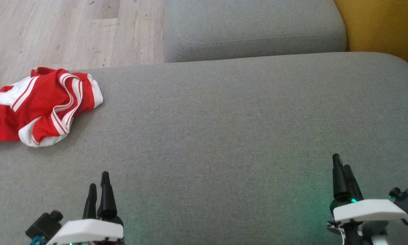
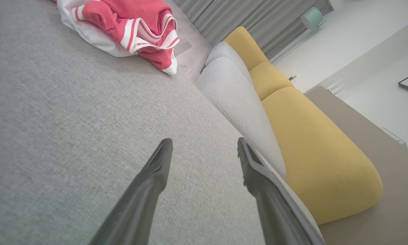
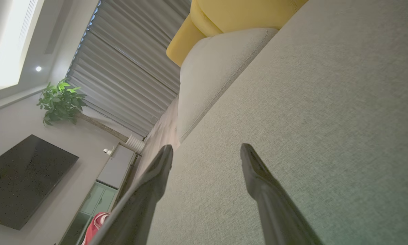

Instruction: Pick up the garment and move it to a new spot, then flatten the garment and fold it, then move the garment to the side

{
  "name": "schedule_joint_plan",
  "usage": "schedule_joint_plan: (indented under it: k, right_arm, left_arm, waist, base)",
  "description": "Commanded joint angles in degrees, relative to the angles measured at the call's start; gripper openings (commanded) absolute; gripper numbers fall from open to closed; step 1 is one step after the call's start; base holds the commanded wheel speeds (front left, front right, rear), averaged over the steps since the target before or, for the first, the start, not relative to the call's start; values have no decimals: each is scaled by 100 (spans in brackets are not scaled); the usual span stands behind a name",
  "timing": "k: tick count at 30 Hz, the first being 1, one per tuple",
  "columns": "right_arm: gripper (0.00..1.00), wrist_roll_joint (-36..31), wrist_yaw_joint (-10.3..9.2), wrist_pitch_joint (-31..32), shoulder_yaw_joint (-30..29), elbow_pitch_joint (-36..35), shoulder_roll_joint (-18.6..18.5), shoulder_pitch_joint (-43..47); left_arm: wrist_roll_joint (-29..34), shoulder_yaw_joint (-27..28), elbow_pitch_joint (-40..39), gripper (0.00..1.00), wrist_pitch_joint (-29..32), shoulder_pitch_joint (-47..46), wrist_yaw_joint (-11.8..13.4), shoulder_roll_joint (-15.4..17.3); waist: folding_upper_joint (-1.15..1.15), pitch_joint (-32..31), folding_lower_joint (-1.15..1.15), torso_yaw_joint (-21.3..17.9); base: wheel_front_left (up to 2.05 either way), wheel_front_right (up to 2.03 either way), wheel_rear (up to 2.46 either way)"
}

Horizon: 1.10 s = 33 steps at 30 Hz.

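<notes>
While left claw [image 1: 98, 179] and right claw [image 1: 341, 161] hover spread, the garment [image 1: 44, 105] lies crumpled at the seat [image 1: 224, 119] edge — floor [image 1: 54, 34] beyond.

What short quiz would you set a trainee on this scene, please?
1. Where does the red and white garment lie on the grey cushion, in the head view?
A. at its far left edge
B. in its middle
C. at its far right edge
2. True or false: the left gripper and the right gripper are both open and hold nothing.
3. Fill in: the gripper nearer the garment is the ____ one.

Key
1. A. The garment lies crumpled at the left edge.
2. True. Each wrist view shows its fingers apart over bare cushion.
3. Left.
</notes>
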Motion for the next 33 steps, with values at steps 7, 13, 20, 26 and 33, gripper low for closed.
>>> schedule_joint_plan:
  k: [7,13,20,26,33]
  right_arm:
    - [100,-673,13,-195,223,-114,-41,-123]
    - [100,-1101,14,-296,303,-115,-44,-121]
    - [100,-1594,15,-414,388,-158,-46,-103]
    - [100,-1942,16,-499,455,-194,-48,-88]
    - [100,-2436,17,-617,555,-222,-51,-75]
  left_arm:
    - [662,-53,-154,100,-196,-132,105,33]
    - [1056,-121,-139,100,-298,-105,173,35]
    - [1484,-172,-149,100,-417,-72,255,37]
    - [1790,-174,-144,100,-501,-49,303,38]
    - [2208,-158,-53,100,-620,-8,379,40]
  waist:
    - [0,-26,0,11]
    - [0,-32,0,18]
    - [0,-23,0,24]
    - [0,-18,0,29]
    - [0,-23,0,34]
  base:
    - [0,0,0]
    - [0,0,0]
    - [0,0,0]
    - [0,0,0]
    - [0,0,0]
